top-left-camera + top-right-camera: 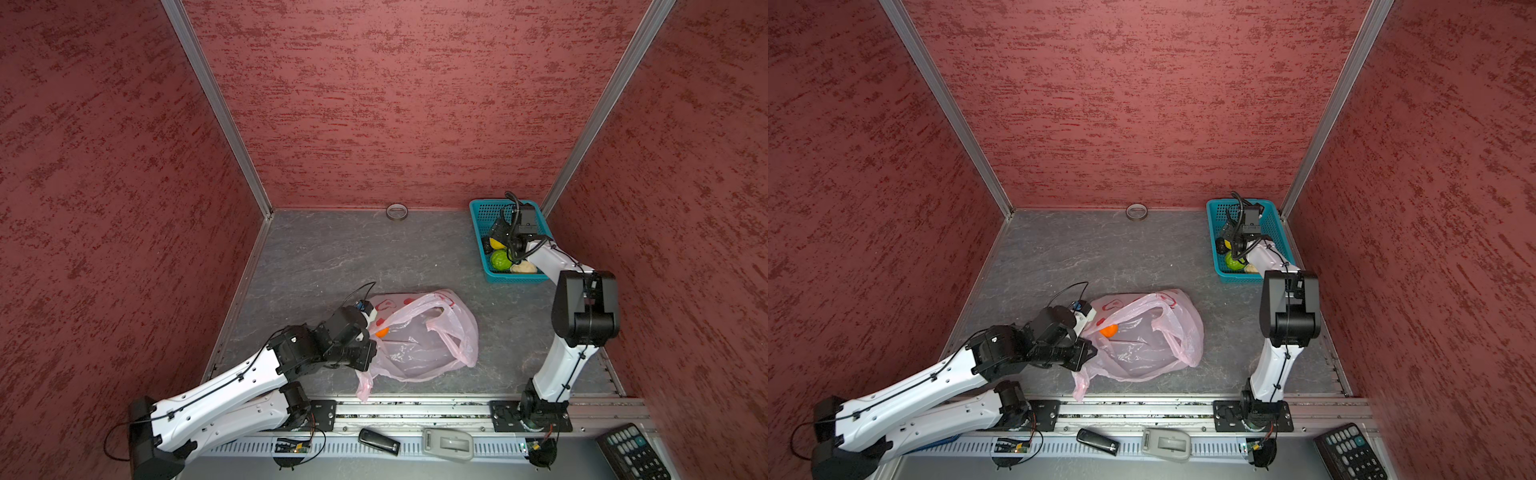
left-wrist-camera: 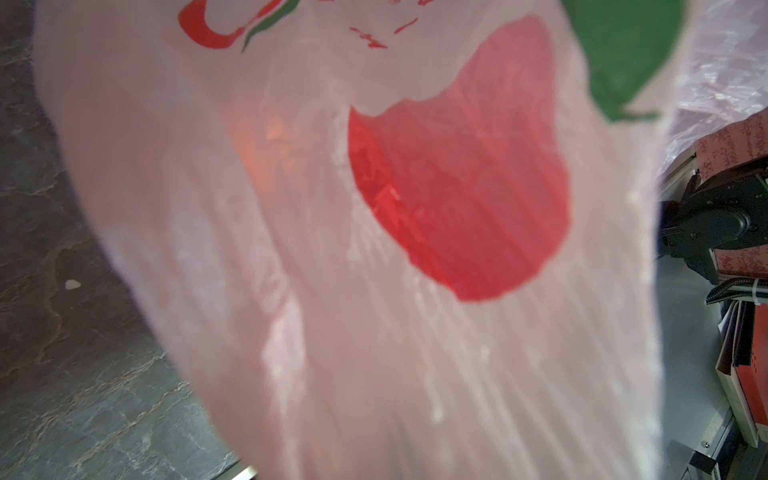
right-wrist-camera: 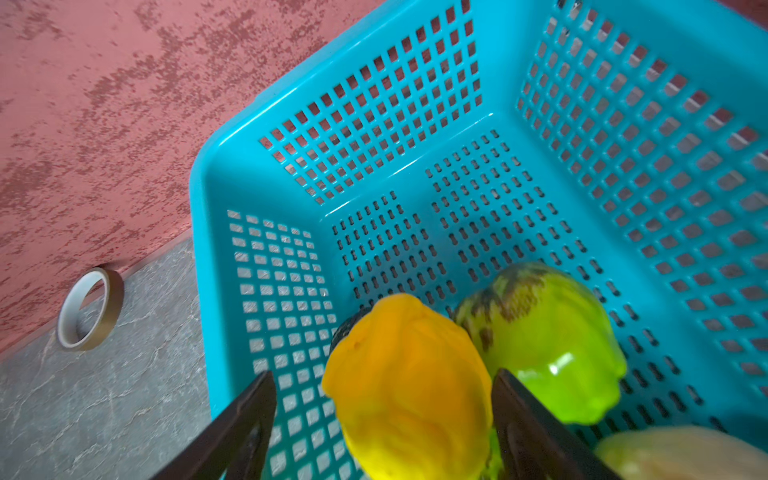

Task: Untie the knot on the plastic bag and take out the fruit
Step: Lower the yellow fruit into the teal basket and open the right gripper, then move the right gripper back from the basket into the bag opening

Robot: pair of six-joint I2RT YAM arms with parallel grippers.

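1. Left tool [image 1: 366, 351]: clenched. In the left wrist view the film of the plastic bag [image 1: 424, 345] runs taut toward it, so it is judged to pinch the bag's rim. The fingers themselves are hidden.
2. The bag lies on the worktop [image 1: 316, 257] directly ahead of the left tool, with its mouth gaping. No knot shows, and the handle strips [image 1: 442, 332] hang apart. Untying is judged complete.
3. Orange fruit [image 1: 1108, 330]: inside the bag, just beside the left tool, not yet taken out. Whether more fruit lies under the film cannot be told.
4. Right tool [image 3: 382, 374]: released. Its jaws stand spread on either side of the yellow fruit [image 3: 411, 395], which rests in the teal basket [image 3: 415, 104].
5. Also in the basket, beside the right tool: green fruit [image 3: 552, 332], beige fruit [image 3: 685, 453] and dark fruit [image 3: 349, 328].
6. Left of the basket, against the wall: tape roll [image 3: 89, 309], untouched.
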